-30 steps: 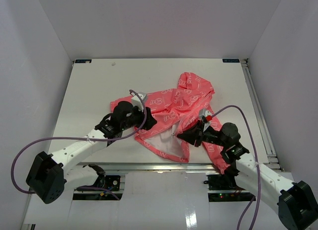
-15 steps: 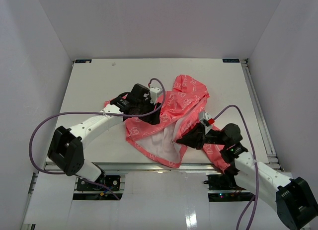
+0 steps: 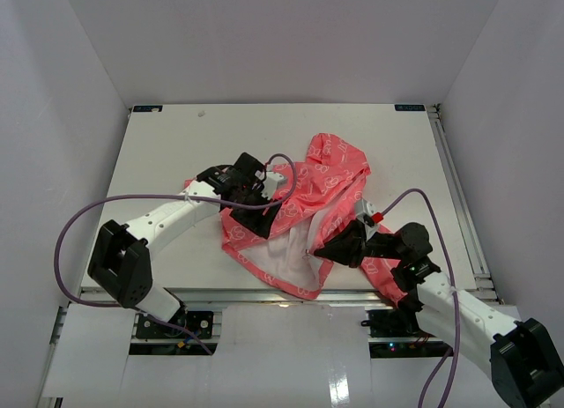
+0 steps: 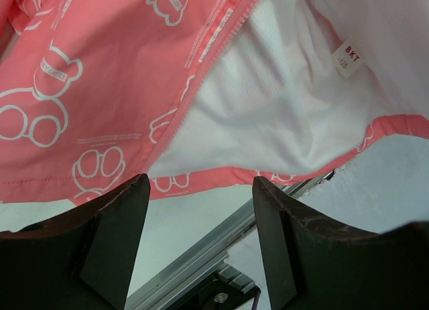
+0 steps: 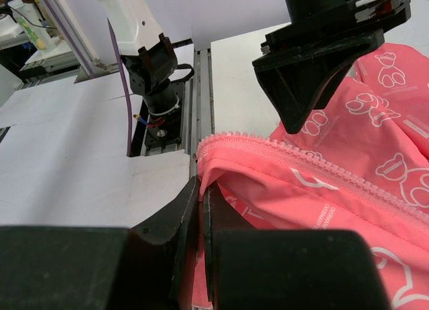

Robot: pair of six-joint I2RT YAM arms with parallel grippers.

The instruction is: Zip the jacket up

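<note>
The coral-pink jacket lies crumpled at the table's middle, front open, with its white lining showing toward the near edge. My left gripper hovers over the jacket's left front panel. In the left wrist view its fingers stand wide apart with nothing between them, above the jacket, its zipper edge and a size label. My right gripper is shut on the jacket's right front edge, just below the zipper teeth, and holds it lifted.
An aluminium rail runs along the table's near edge, close under the jacket's hem. White walls enclose the table on three sides. Purple cables loop from both arms. The left arm's base shows in the right wrist view.
My left arm has turned and come down a little over the jacket's left panel, jaws widening. The jacket has shifted a little toward the left. The right gripper keeps its grip, shifted slightly nearer.
</note>
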